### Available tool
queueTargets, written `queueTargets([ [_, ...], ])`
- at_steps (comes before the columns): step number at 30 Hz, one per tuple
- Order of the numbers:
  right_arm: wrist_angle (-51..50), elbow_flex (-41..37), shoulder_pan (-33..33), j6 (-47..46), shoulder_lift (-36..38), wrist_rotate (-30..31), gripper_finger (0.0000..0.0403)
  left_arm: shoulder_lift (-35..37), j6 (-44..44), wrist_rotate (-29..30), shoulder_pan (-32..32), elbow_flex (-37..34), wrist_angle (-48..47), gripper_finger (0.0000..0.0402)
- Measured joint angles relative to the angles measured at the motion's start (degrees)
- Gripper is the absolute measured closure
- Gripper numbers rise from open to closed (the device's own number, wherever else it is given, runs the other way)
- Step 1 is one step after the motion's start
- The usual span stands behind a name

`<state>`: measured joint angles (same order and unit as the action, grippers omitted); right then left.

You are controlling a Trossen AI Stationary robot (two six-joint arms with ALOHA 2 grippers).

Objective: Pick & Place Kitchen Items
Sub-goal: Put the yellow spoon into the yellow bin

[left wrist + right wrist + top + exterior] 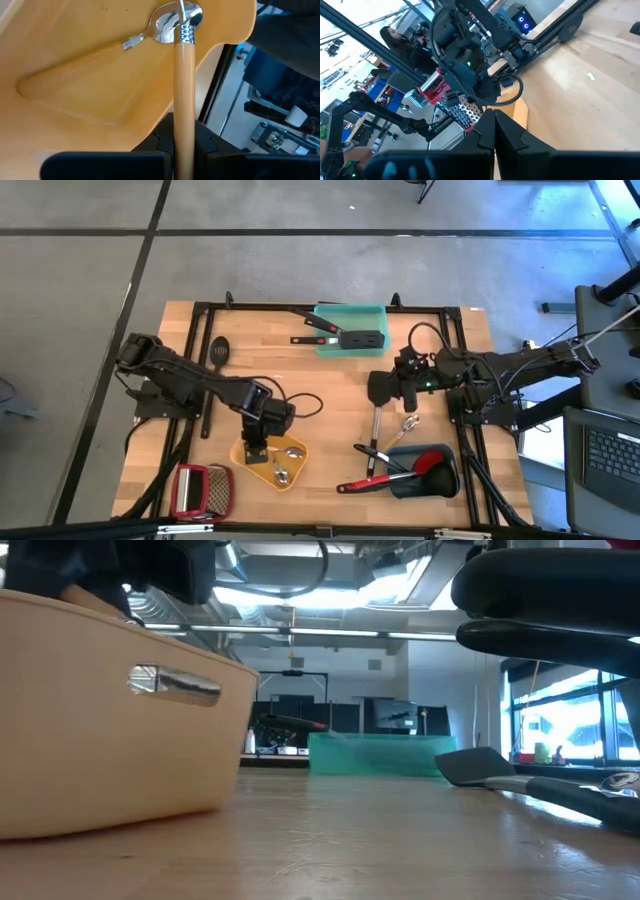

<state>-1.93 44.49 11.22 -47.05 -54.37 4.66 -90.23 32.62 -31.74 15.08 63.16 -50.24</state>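
**Sorting partly done; several utensils left on the table**

The left gripper (pixel 256 448) is clamped on a wood-handled tool (pixel 183 100) over the yellow tray (pixel 252 470) near the table's front edge, where small metal spoons (pixel 284 464) lie. The right gripper (pixel 405 392), fingers closed and empty, hangs mid-table above a black spatula (pixel 379 392). A slotted spoon (pixel 219 351) waits by the left edge.

I see teal tray (pixel 352 319) at top centre of high view, yellow tray (pixel 252 456) lower centre-left, grey-blue tray (pixel 447 476) lower right, red-framed grater (pixel 203 490) bottom left. Laptop (pixel 607 457) at right edge. Person (pixel 402 42) in right wrist background.
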Motion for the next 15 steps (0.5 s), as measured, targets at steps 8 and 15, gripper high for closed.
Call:
queueTargets([
  [8, 2.1, 0.1, 1.0, -0.5, -0.9, 0.0, 0.0402, -4.3, -5.8, -3.8, -1.4, 0.0, -0.1, 0.0391],
  [15, 2.6, 0.0, 1.0, -0.5, -1.3, 0.2, 0.0402, -8.8, -9.2, -5.3, -1.4, 0.0, 0.6, 0.0391],
])
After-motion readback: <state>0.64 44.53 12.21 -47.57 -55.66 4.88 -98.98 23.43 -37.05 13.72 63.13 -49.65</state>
